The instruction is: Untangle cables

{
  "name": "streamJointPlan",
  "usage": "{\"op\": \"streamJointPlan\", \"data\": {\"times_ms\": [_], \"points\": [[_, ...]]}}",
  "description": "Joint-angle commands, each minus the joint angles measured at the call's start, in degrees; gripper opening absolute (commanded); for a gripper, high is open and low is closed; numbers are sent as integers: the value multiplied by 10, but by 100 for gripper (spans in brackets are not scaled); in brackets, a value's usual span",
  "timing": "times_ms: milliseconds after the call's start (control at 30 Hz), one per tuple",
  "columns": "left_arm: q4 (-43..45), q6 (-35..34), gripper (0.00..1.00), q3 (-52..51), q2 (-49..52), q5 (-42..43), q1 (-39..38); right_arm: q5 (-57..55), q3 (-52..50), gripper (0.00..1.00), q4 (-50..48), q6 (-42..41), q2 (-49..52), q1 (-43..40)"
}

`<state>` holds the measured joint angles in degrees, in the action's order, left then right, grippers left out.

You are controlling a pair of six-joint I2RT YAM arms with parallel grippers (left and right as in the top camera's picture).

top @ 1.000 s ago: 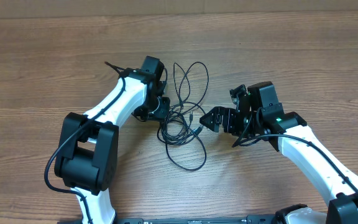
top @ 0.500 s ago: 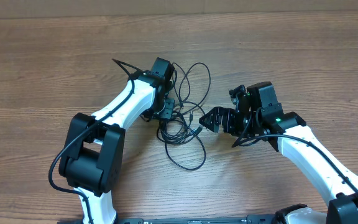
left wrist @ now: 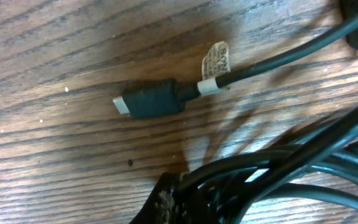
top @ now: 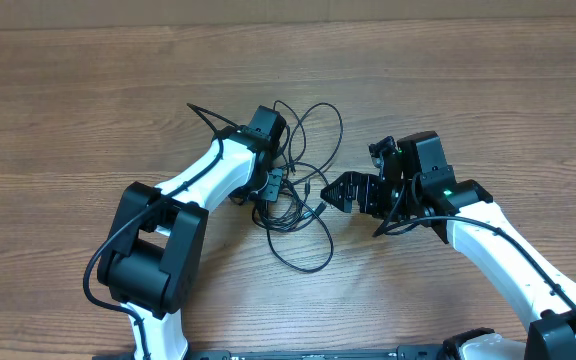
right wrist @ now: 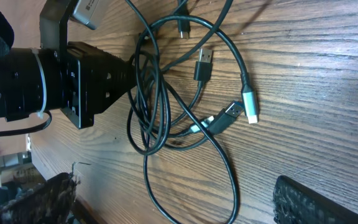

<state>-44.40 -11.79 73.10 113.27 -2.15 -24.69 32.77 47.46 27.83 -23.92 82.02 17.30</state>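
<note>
The cables (top: 298,205) lie in a loose black tangle near the middle of the wooden table (top: 88,90), between the two arms. A couple of tall loops reach toward the far side, and one long loop trails toward the near edge. The knotted part sits at the left of the heap. From the right wrist view the strands (right wrist: 157,106) cross over one another. Several plug ends are spread to their right, among them a silver-tipped plug (right wrist: 250,106) lying flat on the wood. The left gripper (top: 268,188) comes down onto the left side of the tangle with its jaws pinched together on a bunch of strands. Its own camera shows those strands (left wrist: 278,168) gathered at the fingertip at the bottom of the picture. Just beyond them a small black plug (left wrist: 148,102) lies loose, with a white label (left wrist: 215,71) wrapped around its cord. The right gripper (top: 340,192) hangs just right of the heap with its jaws spread wide and nothing between them.
</note>
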Motion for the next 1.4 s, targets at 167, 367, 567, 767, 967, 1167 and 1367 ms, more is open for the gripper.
{"op": "streamJointPlan", "data": {"times_ms": [167, 367, 567, 767, 967, 1167, 1367], "points": [[-66, -26, 4, 57, -34, -15, -1, -47, 8, 100, -6, 4, -7, 2], [-124, -87, 4, 129, -102, -8, -1, -60, 8, 96, -8, -23, -7, 5], [-128, -127, 4, 130, -151, 33, -1, -16, 8, 92, -27, -83, -7, 39], [-128, -177, 4, 130, -165, 64, -1, -23, 8, 92, -96, -94, -7, 104], [-126, -172, 4, 132, -171, 168, -1, -197, 8, 90, -109, -279, 1, 143], [-125, -123, 4, 145, -214, 228, 0, -221, 8, 87, -126, -347, 49, 145], [-127, -118, 4, 197, -287, 228, 32, -253, 8, 87, -92, -346, 112, 142]]}}
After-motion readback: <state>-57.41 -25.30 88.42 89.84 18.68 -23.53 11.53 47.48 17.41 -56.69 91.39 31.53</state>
